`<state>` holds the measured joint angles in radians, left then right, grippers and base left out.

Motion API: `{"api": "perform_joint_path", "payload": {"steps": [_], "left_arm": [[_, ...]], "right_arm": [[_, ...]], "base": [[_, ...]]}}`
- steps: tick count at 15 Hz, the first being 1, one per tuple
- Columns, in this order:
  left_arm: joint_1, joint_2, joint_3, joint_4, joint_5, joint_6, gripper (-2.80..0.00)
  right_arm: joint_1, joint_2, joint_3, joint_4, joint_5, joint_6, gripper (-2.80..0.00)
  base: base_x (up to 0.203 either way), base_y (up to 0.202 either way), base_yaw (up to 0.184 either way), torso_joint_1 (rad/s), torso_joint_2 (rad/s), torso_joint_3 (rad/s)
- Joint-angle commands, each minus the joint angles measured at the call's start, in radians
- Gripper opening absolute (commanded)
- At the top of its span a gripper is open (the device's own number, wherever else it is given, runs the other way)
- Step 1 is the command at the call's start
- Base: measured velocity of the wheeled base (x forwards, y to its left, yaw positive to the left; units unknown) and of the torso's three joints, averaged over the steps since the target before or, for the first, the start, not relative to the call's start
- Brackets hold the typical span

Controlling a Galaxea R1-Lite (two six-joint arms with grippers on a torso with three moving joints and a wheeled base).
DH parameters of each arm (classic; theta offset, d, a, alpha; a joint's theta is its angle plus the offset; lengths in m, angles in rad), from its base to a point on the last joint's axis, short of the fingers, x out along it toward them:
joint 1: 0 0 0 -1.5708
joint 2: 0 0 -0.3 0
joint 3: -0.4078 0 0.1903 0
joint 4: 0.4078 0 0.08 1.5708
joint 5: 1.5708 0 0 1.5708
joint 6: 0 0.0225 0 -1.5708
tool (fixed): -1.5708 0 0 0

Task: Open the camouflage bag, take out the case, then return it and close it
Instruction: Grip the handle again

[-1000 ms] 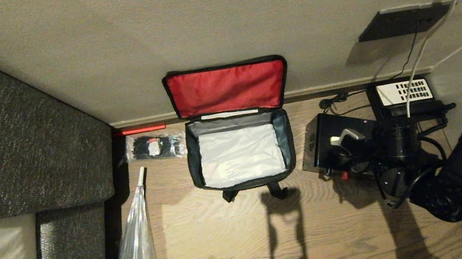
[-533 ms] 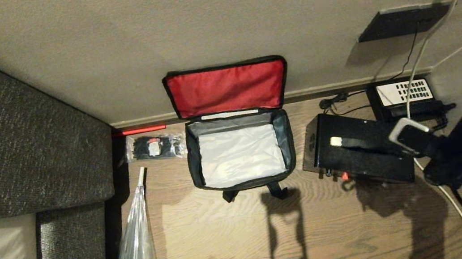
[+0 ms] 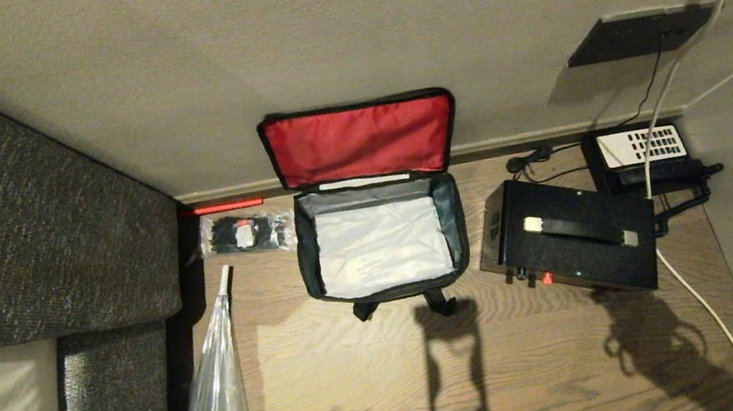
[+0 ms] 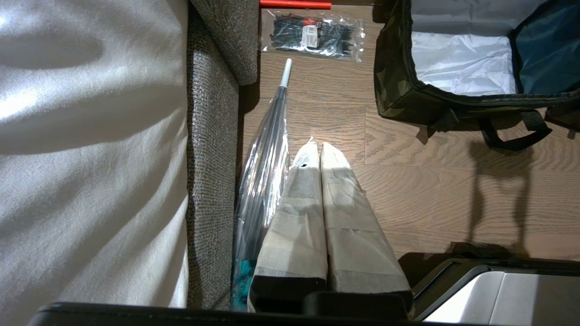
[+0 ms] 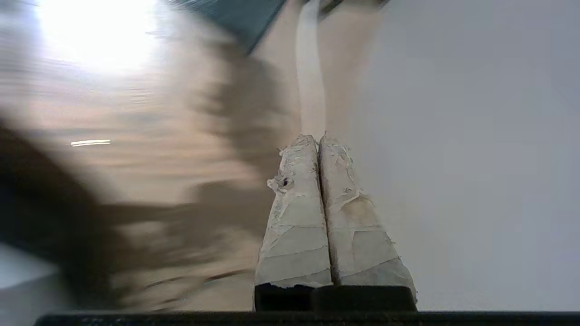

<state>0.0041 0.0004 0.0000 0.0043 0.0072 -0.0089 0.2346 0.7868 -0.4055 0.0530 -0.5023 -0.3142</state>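
Right tool point(image 5: 319, 140): taped fingers pressed together with nothing between them; it holds and touches nothing. It is outside the head view, and its own view is smeared, showing pale wall, blurred floor, the white cable and a dark corner of the case.
Left tool point(image 4: 317, 147): taped fingers closed against each other, empty, held above the wooden floor point(image 3: 538, 353) beside the sofa point(image 3: 19, 233); it touches nothing.
Camouflage bag point(image 3: 382, 242): stands on the floor against the wall, lid thrown back and leaning on the wall so the red lining faces out. Its grey-white inside is bare; nothing lies in it. Black straps hang from the near side.
Case point(image 3: 568, 234): out of the bag, lying on the floor just beside the bag's right side, slightly askew, with a strap handle across its top face and a small red spot on its near edge.
Telephone point(image 3: 643, 156): black with a white keypad panel, behind the case by the wall, touching or nearly touching the case's far corner.
White cable point(image 3: 704, 308): runs down from the wall past the case's right end.
Packet of black ties point(image 3: 245, 233): clear, on the floor just left of the bag.
Red stick point(image 3: 223, 206): along the wall behind the packet.
Clear umbrella point(image 3: 218, 398): lies folded along the sofa's edge, tip pointing toward the packet.
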Motion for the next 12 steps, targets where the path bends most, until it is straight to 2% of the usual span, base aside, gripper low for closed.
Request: {"api": "perform_joint_path", "payload": {"steps": [1, 3, 4, 5, 8, 10, 12], "left_arm": [[0.000, 0.000, 0.003, 0.000, 0.000, 0.000, -2.80], [0.000, 0.000, 0.003, 0.000, 0.000, 0.000, -2.80], [0.000, 0.000, 0.003, 0.000, 0.000, 0.000, -2.80], [0.001, -0.002, 0.003, 0.000, 0.000, 0.000, -2.80], [0.000, -0.001, 0.003, 0.000, 0.000, 0.000, -2.80], [0.000, 0.000, 0.003, 0.000, 0.000, 0.000, -2.80], [0.000, -0.001, 0.003, 0.000, 0.000, 0.000, -2.80]], "right_arm": [[-0.120, -0.323, 0.100, 0.099, 0.262, 0.165, -2.80], [-0.212, -0.461, 0.293, -0.005, 0.418, 0.208, -2.80], [-0.232, -0.515, 0.374, -0.049, 0.456, 0.211, -2.80], [-0.239, -0.563, 0.414, -0.058, 0.477, 0.218, -2.80], [-0.238, -0.760, 0.409, -0.054, 0.510, 0.235, -2.80], [-0.238, -0.786, 0.408, -0.053, 0.519, 0.255, -2.80], [-0.236, -0.790, 0.406, -0.053, 0.521, 0.240, -2.80]], "base": [[0.000, 0.000, 0.000, 0.000, 0.00, 0.000], [0.000, 0.000, 0.000, 0.000, 0.00, 0.000], [0.000, 0.000, 0.000, 0.000, 0.00, 0.000], [0.000, 0.000, 0.000, 0.000, 0.00, 0.000], [0.000, 0.000, 0.000, 0.000, 0.00, 0.000], [0.000, 0.000, 0.000, 0.000, 0.00, 0.000], [0.000, 0.000, 0.000, 0.000, 0.00, 0.000]]}}
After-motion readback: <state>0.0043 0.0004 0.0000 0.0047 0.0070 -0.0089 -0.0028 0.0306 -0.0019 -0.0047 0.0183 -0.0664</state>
